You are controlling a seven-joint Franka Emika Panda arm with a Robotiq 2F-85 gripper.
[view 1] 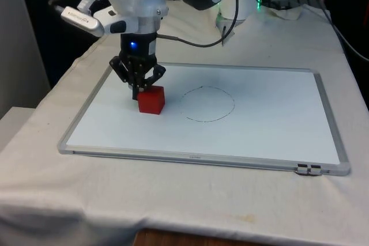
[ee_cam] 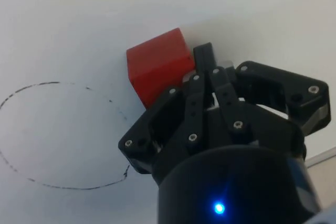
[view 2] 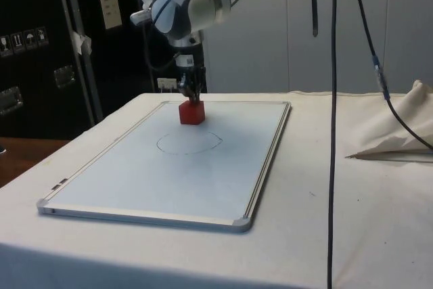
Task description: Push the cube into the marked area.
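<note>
Jaws of gripper [view 1: 136,89] together, tips touching red cube [view 1: 151,99] on whiteboard [view 1: 271,136]; cube directly ahead of jaws, drawn circle [view 1: 209,103] just beyond cube; push line straight through

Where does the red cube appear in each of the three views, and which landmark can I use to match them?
Front view: the red cube lies on the whiteboard, at the front view's left of the drawn circle.
Side view: the cube lies beyond the circle, below the gripper.
Wrist view: the cube lies beside the closed jaws, outside the circle.
Shared landmark: the drawn circle.
</note>
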